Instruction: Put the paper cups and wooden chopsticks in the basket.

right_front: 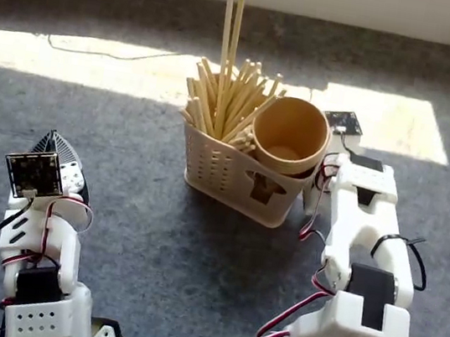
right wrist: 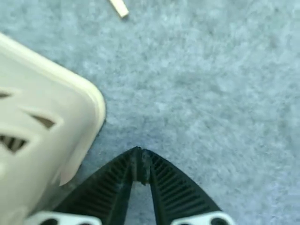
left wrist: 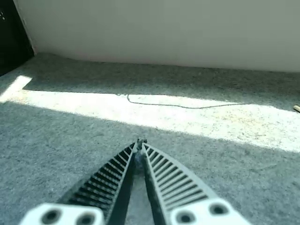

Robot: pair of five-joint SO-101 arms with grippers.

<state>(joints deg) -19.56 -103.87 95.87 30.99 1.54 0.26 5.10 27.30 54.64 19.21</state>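
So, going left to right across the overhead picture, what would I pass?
Left arm → wooden chopsticks → paper cup → right arm.

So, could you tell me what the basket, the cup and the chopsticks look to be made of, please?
Basket: cream plastic, probably; smooth moulded walls with punched slots.
Paper cup: tan paper, likely; matte, thin rim.
Chopsticks: pale bare wood, seemingly; matte, unpainted.
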